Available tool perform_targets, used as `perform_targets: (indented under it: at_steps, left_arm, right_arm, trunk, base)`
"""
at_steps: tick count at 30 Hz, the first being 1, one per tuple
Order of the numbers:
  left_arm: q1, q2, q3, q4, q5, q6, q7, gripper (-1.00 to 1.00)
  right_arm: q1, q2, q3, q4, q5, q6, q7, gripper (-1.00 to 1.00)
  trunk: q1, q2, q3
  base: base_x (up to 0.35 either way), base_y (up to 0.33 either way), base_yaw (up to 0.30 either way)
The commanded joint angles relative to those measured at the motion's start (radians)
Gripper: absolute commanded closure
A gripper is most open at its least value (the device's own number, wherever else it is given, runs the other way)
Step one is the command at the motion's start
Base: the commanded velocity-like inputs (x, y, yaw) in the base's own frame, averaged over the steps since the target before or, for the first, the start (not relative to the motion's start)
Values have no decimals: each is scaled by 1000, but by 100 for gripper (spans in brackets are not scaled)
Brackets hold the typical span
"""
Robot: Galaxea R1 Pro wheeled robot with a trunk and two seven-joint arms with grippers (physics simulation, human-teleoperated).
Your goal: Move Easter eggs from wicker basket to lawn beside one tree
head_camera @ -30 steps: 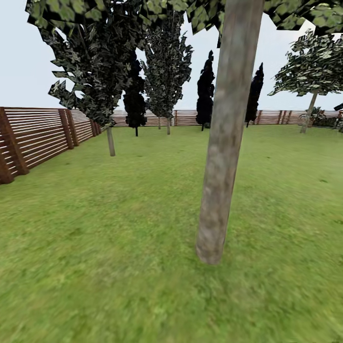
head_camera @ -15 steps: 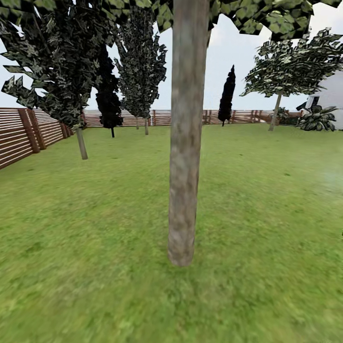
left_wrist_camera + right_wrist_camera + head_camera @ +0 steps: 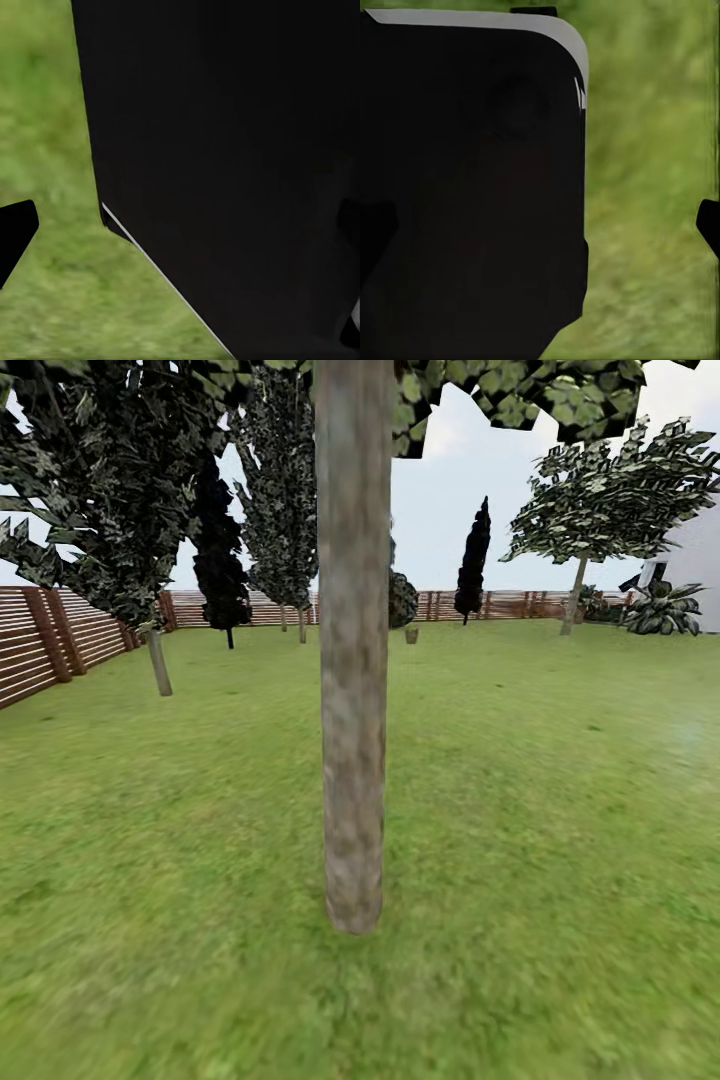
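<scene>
One pale tree (image 3: 352,660) stands close ahead on the lawn (image 3: 560,780); neither claw's state can be told. Best approach: roll slowly, stopping short of the trunk.

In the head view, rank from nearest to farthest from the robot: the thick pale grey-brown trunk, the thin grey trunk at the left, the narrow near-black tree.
1. Thick pale grey-brown trunk: centre, foreground.
2. Thin grey trunk: left, middle ground.
3. Narrow near-black tree: right of centre, far back.
</scene>
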State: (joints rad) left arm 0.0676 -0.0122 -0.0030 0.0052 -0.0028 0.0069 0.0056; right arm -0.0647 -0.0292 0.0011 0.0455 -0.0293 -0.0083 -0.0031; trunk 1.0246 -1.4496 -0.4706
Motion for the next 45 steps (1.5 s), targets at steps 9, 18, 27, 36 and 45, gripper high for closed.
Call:
perform_targets:
  at_steps: [9,18,27,36,45]
  left_arm:
    - [0,-8,0,0,0,1,2,-100]
    - [0,-14,0,0,0,1,2,-100]
    - [0,-14,0,0,0,1,2,-100]
    - [0,-14,0,-1,0,1,2,-100]
    - [0,-14,0,-1,0,1,2,-100]
  right_arm:
    - [-1,0,0,2,-3,-3,0,-100]
    - [-1,3,2,4,-3,-4,1,-100]
    - [-1,2,2,4,-3,-4,1,-100]
    - [-1,2,1,4,-3,-4,0,-100]
    - [-1,0,0,4,-3,-4,0,-100]
  trunk:
    - [0,0,-1]
    - [0,0,-1]
    - [0,0,-1]
    - [0,0,-1]
    - [0,0,-1]
  base:
    - [228,-293,0]
    - [240,-282,-219]
    - [241,-280,-299]
    - [243,-280,-262]
    - [244,-278,-19]
